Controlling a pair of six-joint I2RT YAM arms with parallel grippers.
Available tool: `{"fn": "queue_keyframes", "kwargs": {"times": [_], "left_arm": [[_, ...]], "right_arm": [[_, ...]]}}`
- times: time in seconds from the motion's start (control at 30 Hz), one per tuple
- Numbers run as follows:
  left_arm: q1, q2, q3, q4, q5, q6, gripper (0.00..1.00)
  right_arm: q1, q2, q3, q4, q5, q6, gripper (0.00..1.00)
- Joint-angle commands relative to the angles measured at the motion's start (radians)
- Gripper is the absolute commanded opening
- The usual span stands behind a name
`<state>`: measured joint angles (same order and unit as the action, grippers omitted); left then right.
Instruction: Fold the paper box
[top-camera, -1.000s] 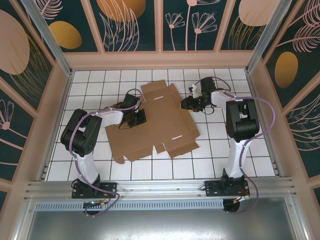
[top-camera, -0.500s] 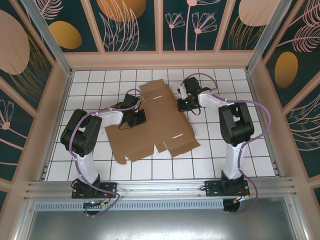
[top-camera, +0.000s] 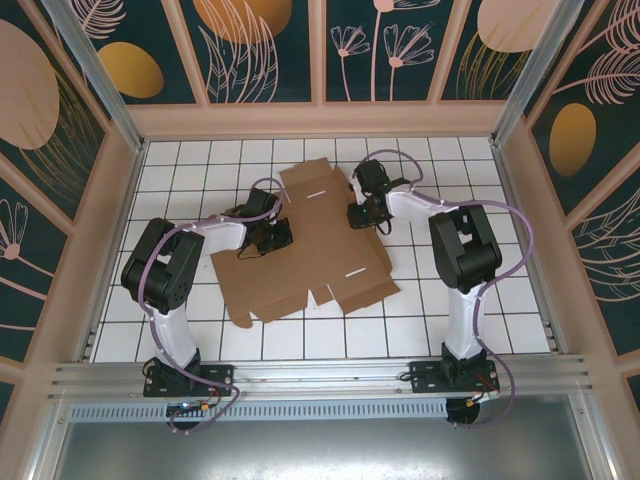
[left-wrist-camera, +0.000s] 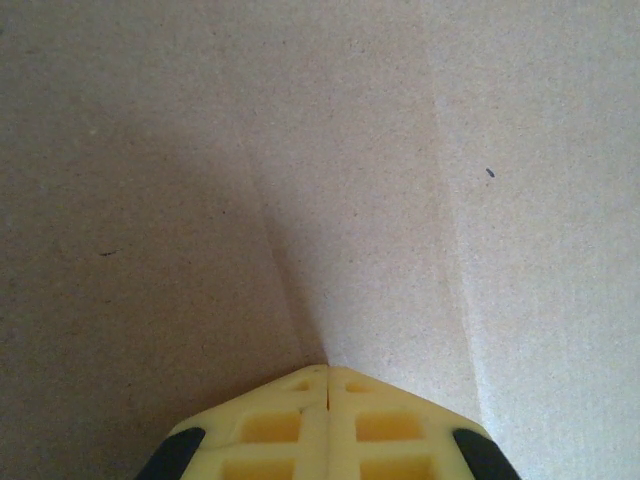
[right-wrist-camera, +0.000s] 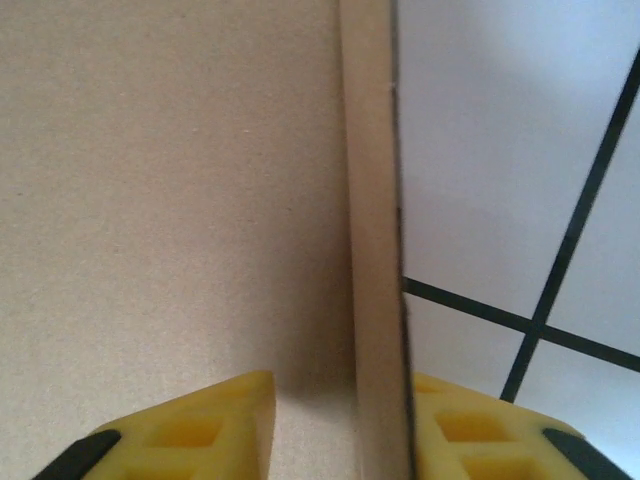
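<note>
On the tiled table (top-camera: 430, 300), paper box (top-camera: 320, 250) spread open at centre, bare tiles free all round its edges. Left pincer (left-wrist-camera: 328, 375) clenched tight, tips down on the cardboard's left part beside a crease. Right pincer (right-wrist-camera: 340, 380) parted, straddling the box's far right edge.

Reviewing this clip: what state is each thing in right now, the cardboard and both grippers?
paper box: spread out mostly flat on the tiled table, not yet formed into a box.
left gripper: shut, fingertips together against the cardboard at a crease.
right gripper: open, one finger on each side of the box's right edge.
</note>
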<state>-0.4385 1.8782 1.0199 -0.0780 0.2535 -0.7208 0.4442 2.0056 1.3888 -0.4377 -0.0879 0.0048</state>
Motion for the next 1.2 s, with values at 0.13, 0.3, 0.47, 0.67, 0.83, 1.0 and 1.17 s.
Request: {"fn": "queue_keyframes", "kwargs": {"times": [0.13, 0.3, 0.47, 0.67, 0.83, 1.0, 1.17], "left_arm": [[-0.004, 0.044, -0.038, -0.065, -0.017, -0.012, 0.00], [-0.005, 0.051, -0.041, -0.055, 0.000, -0.017, 0.00], [-0.006, 0.052, -0.037, -0.055, 0.001, -0.018, 0.00], [-0.005, 0.060, -0.025, -0.053, 0.010, -0.022, 0.00], [-0.005, 0.048, -0.022, -0.017, 0.060, -0.033, 0.00], [-0.005, 0.039, -0.042, 0.070, 0.144, -0.073, 0.00], [-0.004, 0.066, -0.032, 0.063, 0.130, -0.081, 0.00]], "right_arm": [[-0.091, 0.027, -0.011, 0.029, -0.290, 0.017, 0.35], [-0.091, 0.035, -0.001, 0.017, -0.281, 0.012, 0.25], [-0.091, -0.016, -0.001, 0.021, -0.311, 0.021, 0.21], [-0.091, -0.084, 0.001, 0.008, -0.367, 0.042, 0.21], [-0.093, -0.123, -0.008, 0.008, -0.367, 0.056, 0.19], [-0.098, -0.155, -0.006, 0.015, -0.455, 0.076, 0.19], [-0.096, -0.198, 0.009, 0.027, -0.620, 0.123, 0.22]]}}
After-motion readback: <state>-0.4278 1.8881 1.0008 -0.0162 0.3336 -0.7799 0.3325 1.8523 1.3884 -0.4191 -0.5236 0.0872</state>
